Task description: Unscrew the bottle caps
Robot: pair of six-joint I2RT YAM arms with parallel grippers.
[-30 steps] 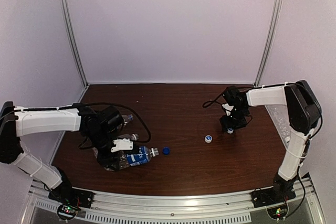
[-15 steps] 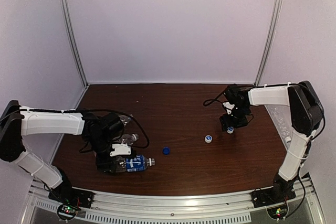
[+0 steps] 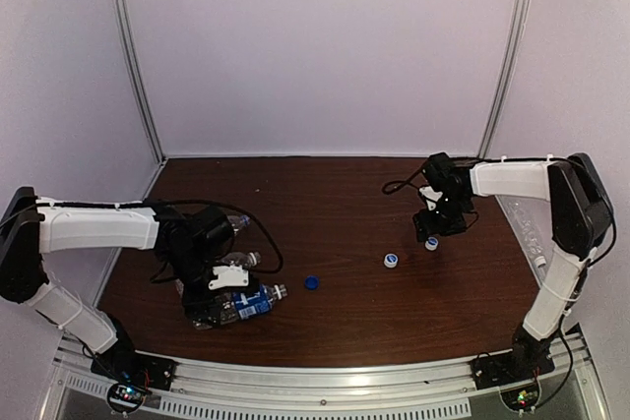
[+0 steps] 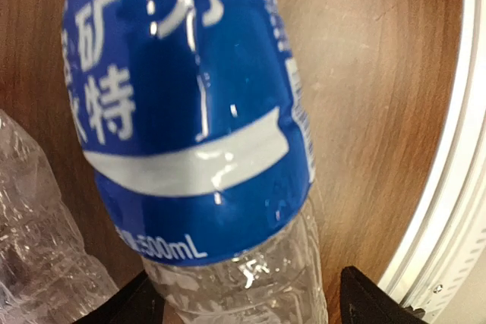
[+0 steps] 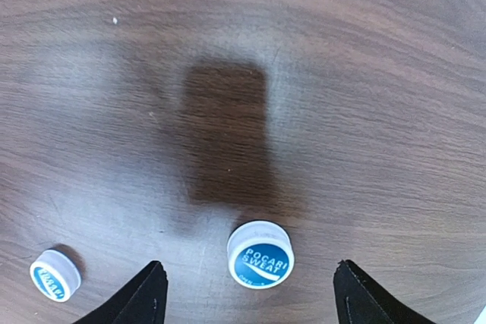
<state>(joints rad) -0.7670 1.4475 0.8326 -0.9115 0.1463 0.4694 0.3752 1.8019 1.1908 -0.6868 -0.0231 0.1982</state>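
Observation:
A blue-labelled bottle lies near the front left of the table, filling the left wrist view. My left gripper straddles its clear part, open, with a gap showing at the right finger. A second clear bottle lies against it, and another bottle lies behind the arm. My right gripper hovers open over a white Pocari Sweat cap that rests on the table untouched. Another white cap and a dark blue cap lie loose.
A clear bottle lies along the right wall. The metal front rail runs close to the blue-labelled bottle. The table is dark wood, walled at the back and sides.
The left jaws have opened wide, letting go of the blue-labelled bottle, which shifted slightly toward the front left. The right jaws opened a little and the arm drifted slightly.

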